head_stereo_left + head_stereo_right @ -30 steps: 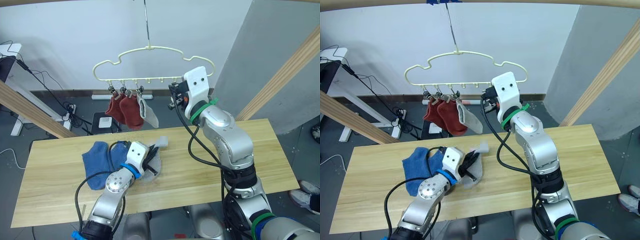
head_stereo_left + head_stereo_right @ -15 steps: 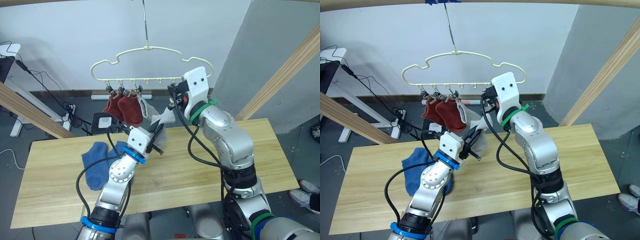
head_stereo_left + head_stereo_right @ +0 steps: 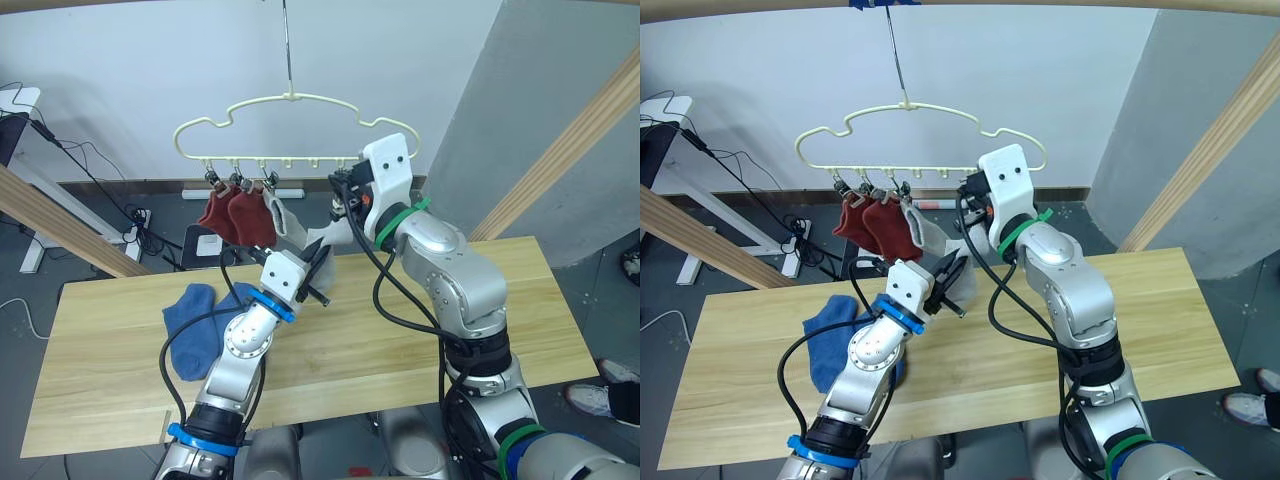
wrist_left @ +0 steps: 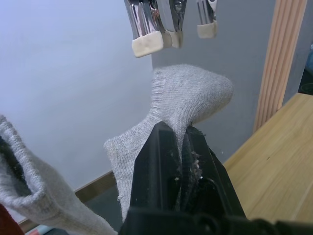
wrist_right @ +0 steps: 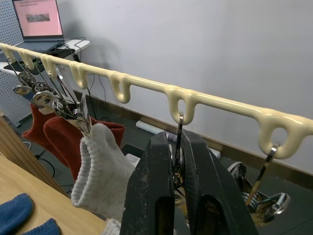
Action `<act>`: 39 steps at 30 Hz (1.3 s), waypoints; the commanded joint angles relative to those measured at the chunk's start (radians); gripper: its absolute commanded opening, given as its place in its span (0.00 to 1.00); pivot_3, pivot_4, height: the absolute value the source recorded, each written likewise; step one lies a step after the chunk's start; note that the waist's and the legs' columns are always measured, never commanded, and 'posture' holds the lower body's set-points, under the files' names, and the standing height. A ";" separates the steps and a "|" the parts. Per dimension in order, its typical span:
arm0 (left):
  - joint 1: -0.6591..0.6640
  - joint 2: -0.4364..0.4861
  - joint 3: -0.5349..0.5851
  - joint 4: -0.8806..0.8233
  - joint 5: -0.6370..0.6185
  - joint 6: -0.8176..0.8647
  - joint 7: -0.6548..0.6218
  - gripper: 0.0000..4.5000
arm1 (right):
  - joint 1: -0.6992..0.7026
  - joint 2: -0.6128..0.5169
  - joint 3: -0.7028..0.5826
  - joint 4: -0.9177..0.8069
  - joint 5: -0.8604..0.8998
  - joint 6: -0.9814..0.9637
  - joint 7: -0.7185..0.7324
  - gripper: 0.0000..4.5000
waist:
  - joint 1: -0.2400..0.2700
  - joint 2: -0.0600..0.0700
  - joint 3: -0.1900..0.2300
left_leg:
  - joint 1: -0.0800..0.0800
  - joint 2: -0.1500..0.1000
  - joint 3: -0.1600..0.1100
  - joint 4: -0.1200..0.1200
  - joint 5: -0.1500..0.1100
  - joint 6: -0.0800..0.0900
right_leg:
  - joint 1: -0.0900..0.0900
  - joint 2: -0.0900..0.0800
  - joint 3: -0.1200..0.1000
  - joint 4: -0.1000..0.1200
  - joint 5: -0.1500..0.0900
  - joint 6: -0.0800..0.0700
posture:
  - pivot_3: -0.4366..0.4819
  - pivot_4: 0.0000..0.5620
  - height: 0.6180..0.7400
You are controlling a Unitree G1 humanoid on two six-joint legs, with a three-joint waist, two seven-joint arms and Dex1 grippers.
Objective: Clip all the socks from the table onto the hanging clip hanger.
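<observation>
The cream-yellow clip hanger (image 3: 290, 98) hangs above the table (image 3: 530, 300). Two rust red socks (image 3: 228, 215) and a light grey sock (image 3: 287, 222) are clipped at its left end. My right gripper (image 5: 177, 143) is shut on a metal clip hanging from the hanger bar (image 5: 146, 89). My left gripper (image 4: 182, 131) is shut on another light grey sock (image 4: 188, 100), held up just below several free clips (image 4: 146, 45). In the left eye view this sock (image 3: 330, 238) sits close under the right gripper (image 3: 342, 198). Two blue socks (image 3: 195, 320) lie on the table's left part.
Thick wooden frame poles slant at the right (image 3: 570, 150) and the left (image 3: 60, 225). Cables and a power strip (image 3: 140, 215) lie on the floor behind the table. A person's shoe (image 3: 590, 400) is at the table's right end.
My left gripper has lifted the grey sock off the table, up to just under the clips. The hanger, with my right gripper on it, has drifted slightly left.
</observation>
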 commanded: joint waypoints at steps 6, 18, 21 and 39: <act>-0.041 -0.006 -0.002 -0.012 -0.005 -0.045 -0.001 0.01 | -0.006 0.002 0.000 -0.054 0.018 0.007 0.001 0.00 | -0.001 0.000 0.000 | 0.000 0.000 0.000 0.000 0.000 0.000 | 0.000 0.000 0.000 0.000 0.000 0.000 | 0.15 0.55 1.00; -0.055 -0.015 0.013 -0.011 0.003 -0.046 0.023 0.01 | -0.001 -0.005 0.010 -0.050 0.013 0.007 0.004 0.00 | -0.001 0.000 0.000 | 0.000 0.000 0.000 0.000 0.000 0.000 | 0.000 0.000 0.000 0.000 0.000 0.000 | 0.16 0.54 1.00; -0.054 -0.017 0.015 -0.011 0.002 -0.044 0.025 0.00 | 0.001 -0.003 0.005 -0.052 0.014 0.006 -0.001 0.16 | -0.001 0.000 0.000 | 0.000 0.000 0.000 0.000 0.000 0.000 | 0.000 0.000 0.000 0.000 0.000 0.000 | 0.16 0.54 1.00; -0.055 -0.017 0.006 -0.034 -0.069 0.072 -0.058 0.29 | 0.076 -0.179 0.006 -0.277 0.150 0.143 0.145 0.80 | -0.001 0.000 0.000 | -0.001 0.000 0.000 0.000 0.000 0.000 | 0.000 0.000 0.000 0.000 0.000 0.000 | 0.15 0.54 1.00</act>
